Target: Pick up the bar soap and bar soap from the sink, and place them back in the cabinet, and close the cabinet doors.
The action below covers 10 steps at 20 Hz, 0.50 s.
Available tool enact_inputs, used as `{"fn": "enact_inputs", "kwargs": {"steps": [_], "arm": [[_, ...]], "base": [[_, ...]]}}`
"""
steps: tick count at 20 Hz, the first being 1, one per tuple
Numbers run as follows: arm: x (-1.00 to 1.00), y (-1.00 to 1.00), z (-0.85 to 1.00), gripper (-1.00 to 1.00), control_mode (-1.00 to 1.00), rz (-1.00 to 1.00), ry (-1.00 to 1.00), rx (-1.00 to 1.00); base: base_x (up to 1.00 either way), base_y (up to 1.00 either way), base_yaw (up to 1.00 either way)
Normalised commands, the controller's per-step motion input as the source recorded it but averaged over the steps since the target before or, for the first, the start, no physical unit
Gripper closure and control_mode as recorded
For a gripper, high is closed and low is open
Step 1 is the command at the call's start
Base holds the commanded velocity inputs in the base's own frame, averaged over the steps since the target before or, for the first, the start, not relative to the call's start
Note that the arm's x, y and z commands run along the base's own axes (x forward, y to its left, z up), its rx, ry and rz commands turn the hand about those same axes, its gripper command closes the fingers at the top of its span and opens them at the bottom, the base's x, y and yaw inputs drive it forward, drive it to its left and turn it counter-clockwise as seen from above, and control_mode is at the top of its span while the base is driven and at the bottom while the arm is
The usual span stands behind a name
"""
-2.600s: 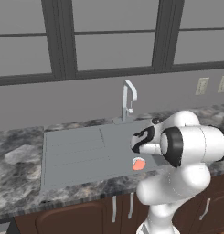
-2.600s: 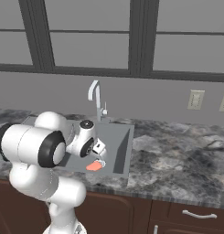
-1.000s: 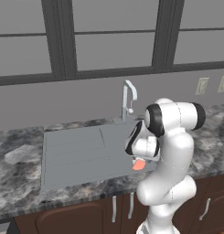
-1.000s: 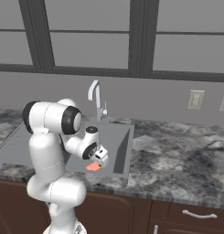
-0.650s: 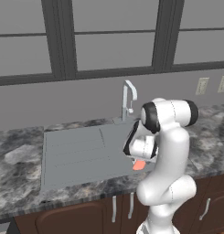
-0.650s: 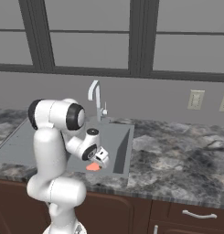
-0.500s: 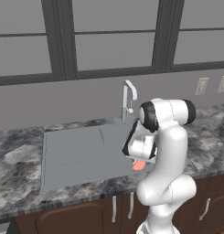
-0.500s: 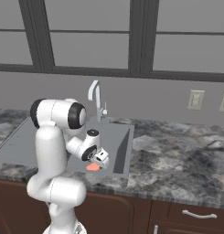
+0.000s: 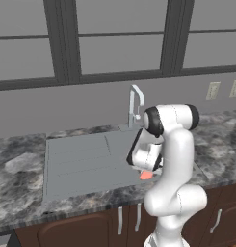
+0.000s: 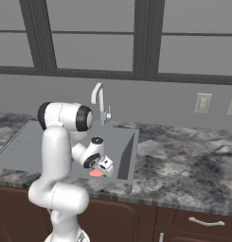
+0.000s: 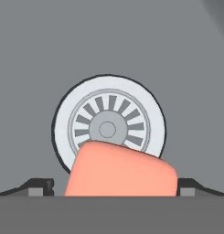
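The jaws (image 11: pixel 113 192) were open around one bar soap (image 11: pixel 121 170), which sat between the two dark fingertips (image 11: pixel 40 186), nearer the right one, with a gap on the left. Directly beyond the jaws lay the sink's (image 9: pixel 81 161) round drain (image 11: pixel 109 130), its lower rim hidden behind the soap. From the base views the jaws (image 10: pixel 99 171) hung low inside the basin, near its front wall, with the soap (image 9: pixel 146 175) showing just under them.

The main risk, as I judged it, was a slip: the piece was small and not yet held, so a hasty grip could have let it slide onto the drain. A second risk was catching the basin's front rim or the counter (image 10: pixel 183 160) edge if the jaws travelled sideways before rising.

Open room lay straight above the jaws; the tap (image 9: pixel 135 103) stood well behind them, and the basin floor to either side was bare. The second soap could not be located.
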Motion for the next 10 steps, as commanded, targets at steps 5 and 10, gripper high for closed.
{"fn": "enact_inputs", "kwargs": {"steps": [5,10], "arm": [[0.03,0.0,-0.25,-1.0,-1.0,0.0,0.0,0.0],[0.0,0.0,-0.18,1.0,-1.0,0.0,0.0,0.0]], "base": [[0.0,0.0,0.0],[0.0,0.0,0.0]]}}
